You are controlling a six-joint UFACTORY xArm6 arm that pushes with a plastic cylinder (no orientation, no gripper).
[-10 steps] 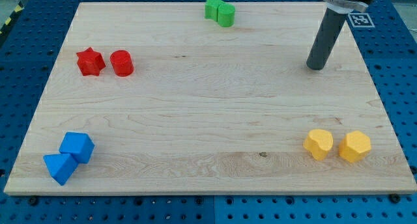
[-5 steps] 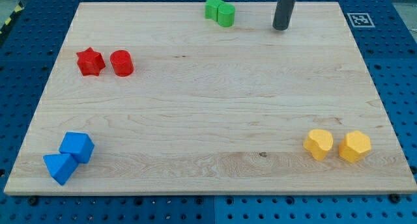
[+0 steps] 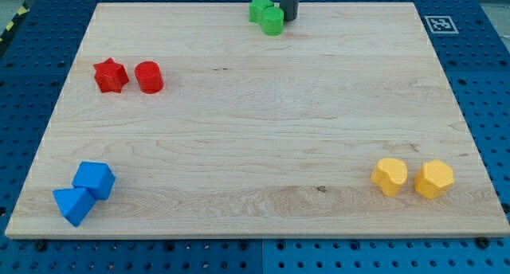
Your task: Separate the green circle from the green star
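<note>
The green circle point(image 3: 273, 21) and the green star point(image 3: 259, 9) sit touching each other at the view's top edge of the wooden board point(image 3: 255, 138), the star to the upper left of the circle. My tip point(image 3: 290, 17) stands right against the circle's right side, near the board's top edge.
A red star point(image 3: 110, 75) and a red circle point(image 3: 149, 77) sit at the left. Two blue blocks point(image 3: 84, 192) lie at the bottom left. Two yellow blocks point(image 3: 413, 178) lie at the bottom right. A marker tag point(image 3: 437, 23) is at the top right corner.
My tip has moved from the board's right side up and leftward along the top edge, and now stands beside the green circle. The circle looks nudged slightly down and left.
</note>
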